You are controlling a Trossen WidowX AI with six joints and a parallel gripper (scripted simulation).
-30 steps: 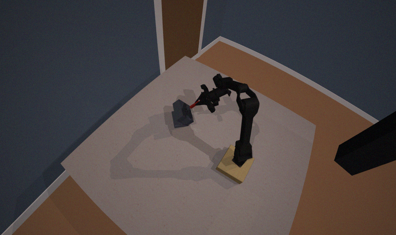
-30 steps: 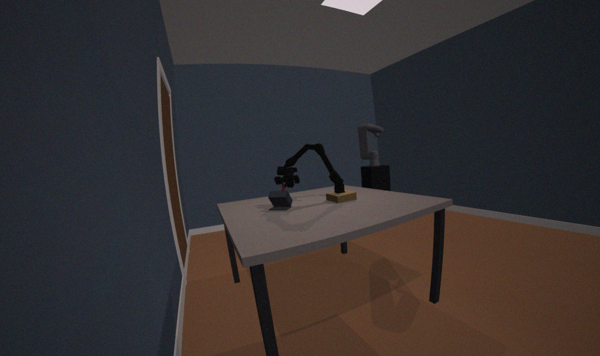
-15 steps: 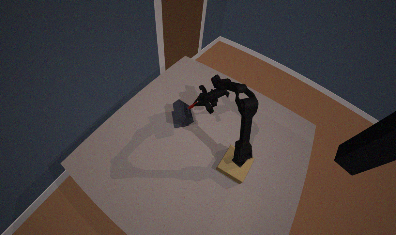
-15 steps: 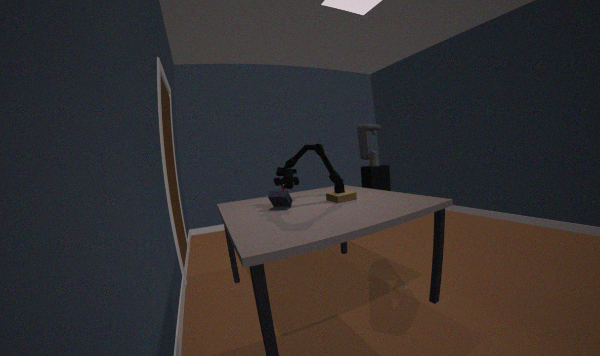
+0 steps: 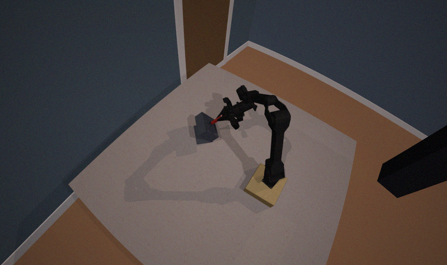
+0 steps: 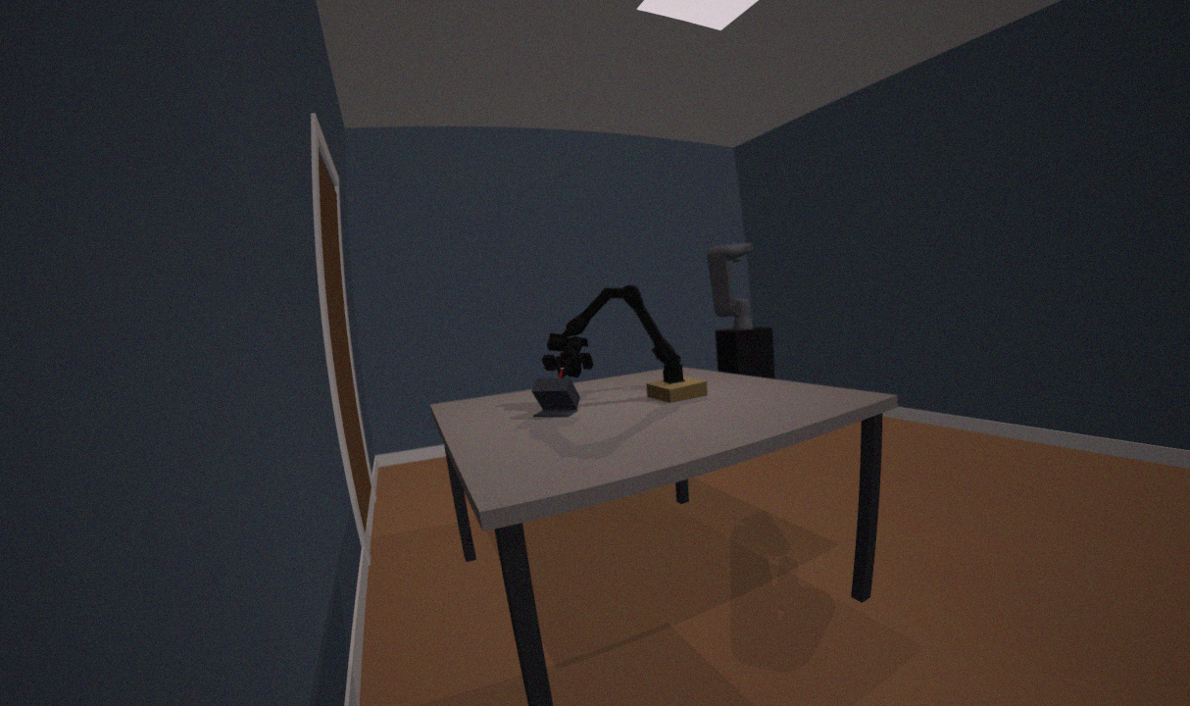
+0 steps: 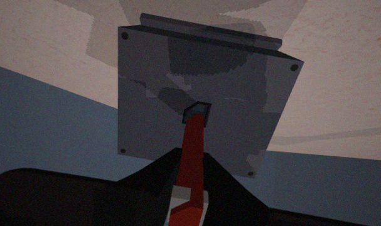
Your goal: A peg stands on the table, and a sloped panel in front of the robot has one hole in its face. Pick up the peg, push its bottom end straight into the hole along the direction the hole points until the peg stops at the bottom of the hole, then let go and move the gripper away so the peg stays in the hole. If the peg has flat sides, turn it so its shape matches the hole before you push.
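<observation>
My gripper (image 5: 220, 117) (image 7: 190, 157) is shut on the red peg (image 5: 215, 120) (image 6: 561, 373) (image 7: 193, 150), which has flat sides and points out past the fingertips toward the panel. The dark grey sloped panel (image 5: 202, 122) (image 6: 555, 394) (image 7: 149, 125) faces the arm. Its hole (image 7: 198, 108) is dark-rimmed, with flat sides and one cut corner. In the wrist view the peg's far end overlaps the lower part of the hole, and the rest of the opening shows above it. Whether the end is inside the hole or just in front of it I cannot tell.
The panel stands on the pale table (image 5: 185, 230) (image 6: 669, 438). The arm's yellow base block (image 5: 264, 194) (image 6: 676, 389) is on the same table. A small ledge (image 7: 209, 29) runs along one edge of the panel. Another arm (image 6: 721, 280) stands on a black pedestal far behind.
</observation>
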